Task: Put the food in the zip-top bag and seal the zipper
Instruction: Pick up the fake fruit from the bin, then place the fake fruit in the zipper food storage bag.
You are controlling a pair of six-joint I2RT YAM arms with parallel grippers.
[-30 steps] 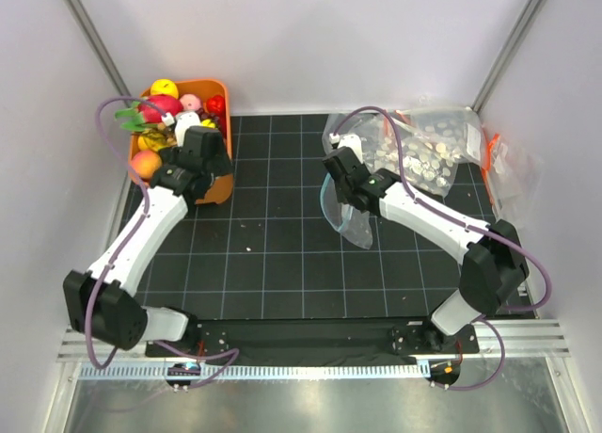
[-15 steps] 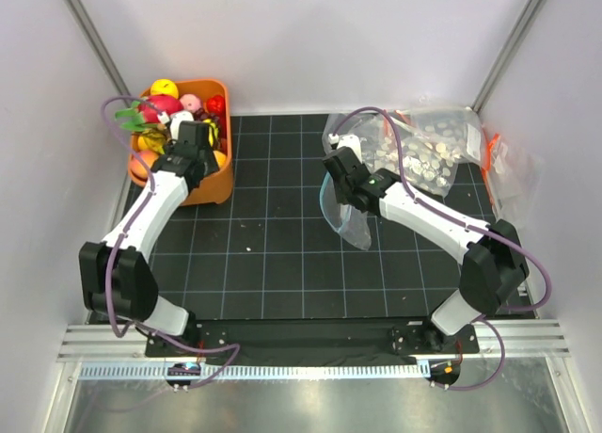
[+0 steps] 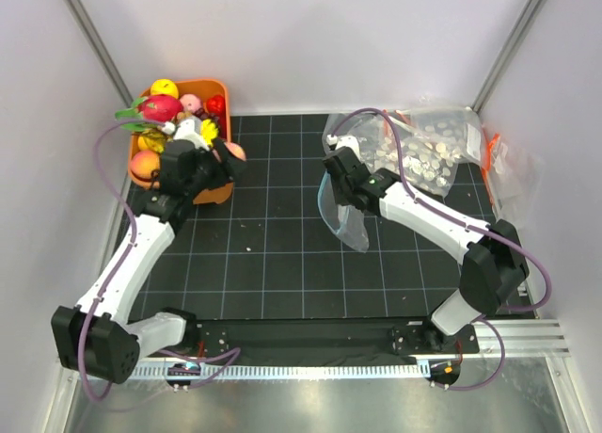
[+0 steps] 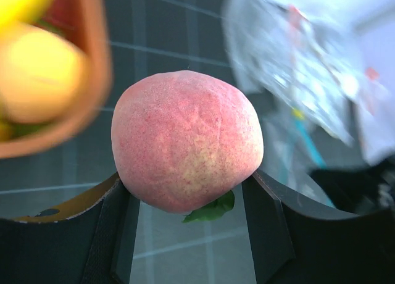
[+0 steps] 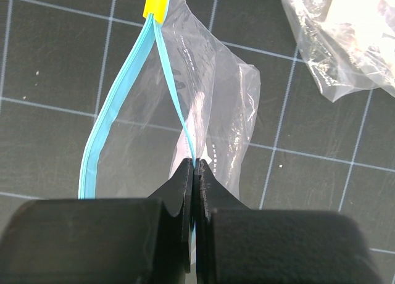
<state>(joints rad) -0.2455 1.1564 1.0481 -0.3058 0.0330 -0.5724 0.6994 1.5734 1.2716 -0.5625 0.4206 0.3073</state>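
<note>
Gripping the peach (image 4: 185, 139) is the left hand (image 4: 191, 194); right hand (image 5: 194, 170) pinches the zipper (image 5: 114, 105), bag (image 5: 154, 129) partly hidden.

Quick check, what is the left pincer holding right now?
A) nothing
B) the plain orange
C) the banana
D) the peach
D: in the left wrist view, the pink-red and yellowish peach sits gripped between the two fingers of the left pincer.

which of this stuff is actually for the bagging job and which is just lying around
For the job: peach, zip-top bag, its teal zipper.
Just lying about: dragon fruit, orange bin, speckled bags.
</note>
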